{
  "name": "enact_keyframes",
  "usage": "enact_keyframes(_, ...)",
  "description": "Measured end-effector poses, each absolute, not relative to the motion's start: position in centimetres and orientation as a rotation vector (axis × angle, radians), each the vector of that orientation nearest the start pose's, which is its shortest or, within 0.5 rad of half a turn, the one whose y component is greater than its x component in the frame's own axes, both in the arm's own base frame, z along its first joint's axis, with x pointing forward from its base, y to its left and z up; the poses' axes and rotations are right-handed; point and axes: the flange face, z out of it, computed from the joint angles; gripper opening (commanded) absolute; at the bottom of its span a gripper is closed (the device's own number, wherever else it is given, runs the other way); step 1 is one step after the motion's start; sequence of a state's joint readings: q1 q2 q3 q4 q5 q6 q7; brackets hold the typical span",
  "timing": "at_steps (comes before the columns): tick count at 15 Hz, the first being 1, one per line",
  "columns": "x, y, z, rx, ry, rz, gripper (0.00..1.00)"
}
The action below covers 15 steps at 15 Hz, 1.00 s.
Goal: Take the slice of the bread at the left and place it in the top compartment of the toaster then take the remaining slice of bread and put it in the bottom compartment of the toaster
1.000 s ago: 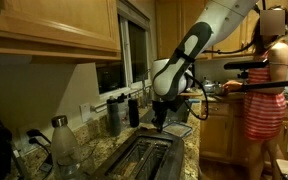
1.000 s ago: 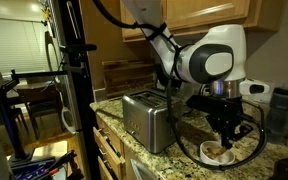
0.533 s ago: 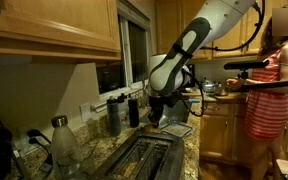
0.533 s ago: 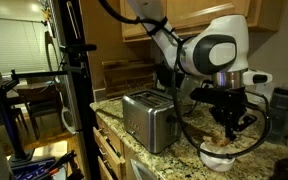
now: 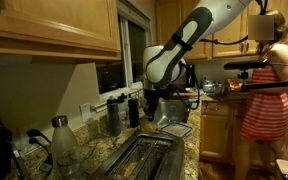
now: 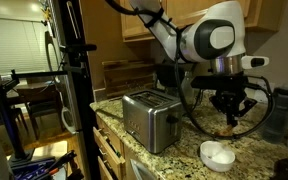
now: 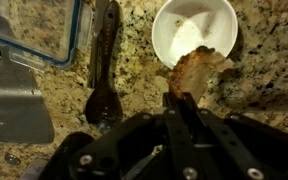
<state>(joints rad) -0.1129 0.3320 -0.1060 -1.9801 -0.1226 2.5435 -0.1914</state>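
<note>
The brushed-steel toaster [image 6: 147,120] stands on the granite counter, and its two dark slots show in an exterior view [image 5: 139,155]. My gripper [image 7: 181,98] is shut on a brownish slice of bread [image 7: 196,67] and holds it in the air above the counter. Just beyond it is a white bowl [image 7: 194,30] with something pale inside. In one exterior view the gripper [image 6: 231,113] [image 5: 154,113] hangs well above the bowl [image 6: 217,155], beside the toaster's far end. A corner of the sink [image 7: 12,112] shows in the wrist view.
A clear container with a blue rim [image 7: 34,30] and a dark spoon [image 7: 102,75] lie between the sink and the bowl. Dark bottles [image 5: 122,113] and a glass bottle [image 5: 62,140] stand along the wall. A person [image 5: 264,95] stands at the far counter.
My gripper has risen from the white bowl with the slice of bread in it and now hangs higher above the counter.
</note>
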Motion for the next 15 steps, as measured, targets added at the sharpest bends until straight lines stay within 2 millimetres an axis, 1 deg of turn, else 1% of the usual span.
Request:
enact_keyframes(6,61.6,-10.7,35.4,-3.292,-0.228,-0.336,0.09)
enact_keyframes(10,61.5,-8.8,38.1,-3.279,-0.347,-0.361,0.09)
enact_keyframes(15,61.3,-6.9,41.0,-3.277,-0.492,-0.427,0.09)
